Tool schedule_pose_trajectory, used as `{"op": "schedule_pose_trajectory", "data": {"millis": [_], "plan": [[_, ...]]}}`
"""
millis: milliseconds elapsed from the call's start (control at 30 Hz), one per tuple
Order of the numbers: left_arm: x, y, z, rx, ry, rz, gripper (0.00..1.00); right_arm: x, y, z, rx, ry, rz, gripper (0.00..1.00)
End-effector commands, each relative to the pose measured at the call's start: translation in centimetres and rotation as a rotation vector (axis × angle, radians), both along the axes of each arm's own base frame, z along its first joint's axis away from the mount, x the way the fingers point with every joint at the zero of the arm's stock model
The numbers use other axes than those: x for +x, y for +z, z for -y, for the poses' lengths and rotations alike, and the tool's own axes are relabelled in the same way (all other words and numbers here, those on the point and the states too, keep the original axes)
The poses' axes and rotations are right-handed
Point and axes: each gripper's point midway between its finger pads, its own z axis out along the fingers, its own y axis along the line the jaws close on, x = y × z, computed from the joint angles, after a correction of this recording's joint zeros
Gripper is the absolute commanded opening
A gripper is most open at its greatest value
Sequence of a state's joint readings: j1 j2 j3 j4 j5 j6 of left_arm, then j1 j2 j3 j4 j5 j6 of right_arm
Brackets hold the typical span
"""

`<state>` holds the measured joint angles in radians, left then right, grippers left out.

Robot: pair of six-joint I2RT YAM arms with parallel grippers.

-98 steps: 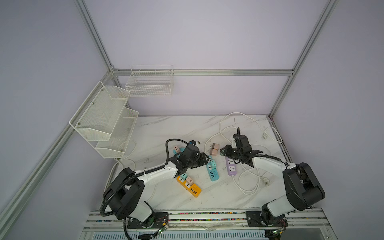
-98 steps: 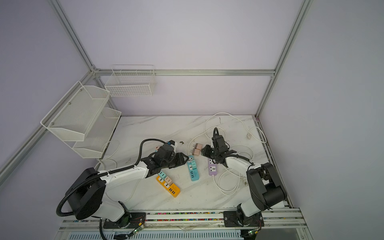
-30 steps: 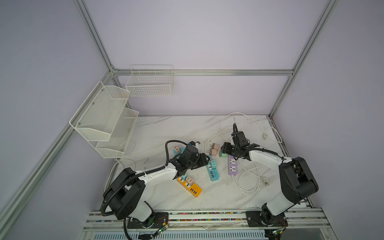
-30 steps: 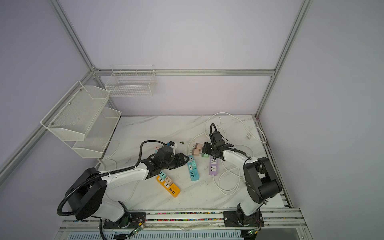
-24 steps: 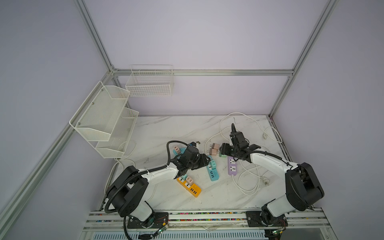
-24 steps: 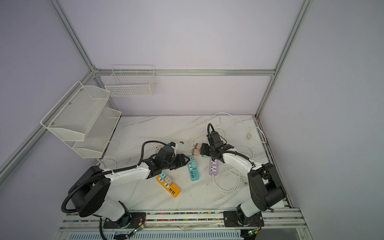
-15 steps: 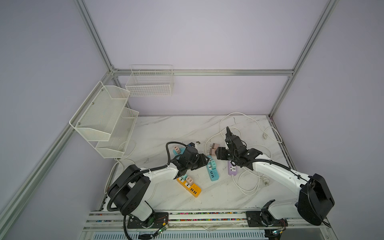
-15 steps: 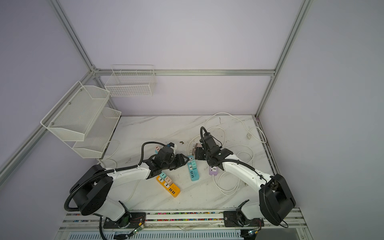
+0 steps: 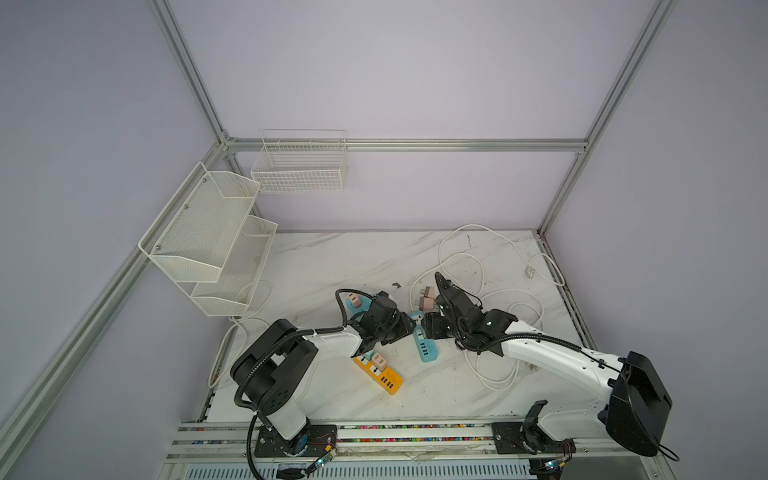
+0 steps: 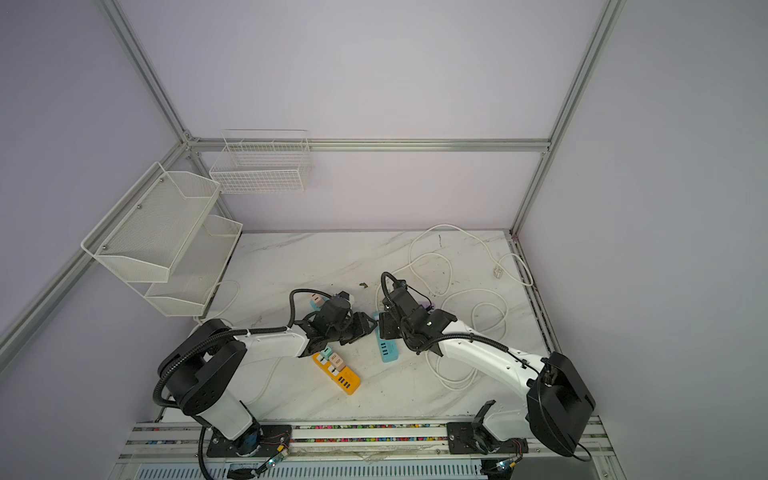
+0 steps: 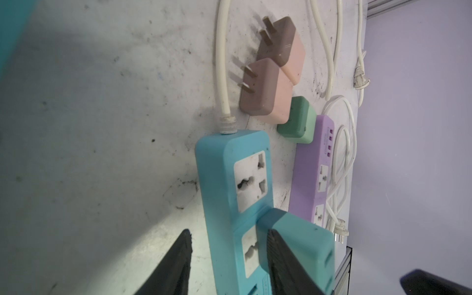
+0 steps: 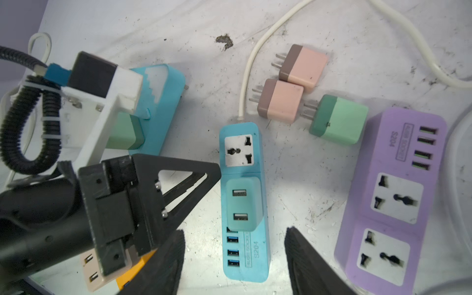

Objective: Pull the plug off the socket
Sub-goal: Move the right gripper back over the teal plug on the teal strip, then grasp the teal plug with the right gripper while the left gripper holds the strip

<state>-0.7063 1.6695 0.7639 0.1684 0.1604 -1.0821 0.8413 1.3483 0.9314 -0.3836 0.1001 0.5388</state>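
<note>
Both spread, empty | left tool point(image 11: 229, 233) beside teal plug point(image 11: 305, 231) | right tool point(image 12: 233, 231) above blue strip point(image 12: 240, 129)

Mint two-port USB plug point(image 12: 241, 204) seated upright in second socket of blue power strip point(image 12: 255, 252); strip flat, near purple power strip point(image 12: 357, 204), roughly parallel

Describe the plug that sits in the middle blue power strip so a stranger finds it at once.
On the marble table, find the blue power strip beside the purple strip. A mint-green plug stands in the socket nearest its USB row, two USB ports facing up. Unlike the loose pink plugs and green plug nearby, its prongs are hidden in the strip.
</note>
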Motion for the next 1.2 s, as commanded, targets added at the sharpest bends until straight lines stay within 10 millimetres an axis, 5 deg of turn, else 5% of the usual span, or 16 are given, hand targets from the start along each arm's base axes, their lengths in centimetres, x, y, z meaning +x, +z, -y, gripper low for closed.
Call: {"op": "schedule_pose_trajectory", "data": {"millis": [0,1167], "plan": [[1.0,1.3,1.1,-0.051,-0.017,0.027,0.47,-0.5,-1.5,0.6,-0.055,-0.022,-0.019,0.65],[0.2,-1.8,1.2,0.001,-0.054,-0.044,0.39,0.9,-7.4,-1.5,-0.204,0.049,-0.05,0.4]]}}
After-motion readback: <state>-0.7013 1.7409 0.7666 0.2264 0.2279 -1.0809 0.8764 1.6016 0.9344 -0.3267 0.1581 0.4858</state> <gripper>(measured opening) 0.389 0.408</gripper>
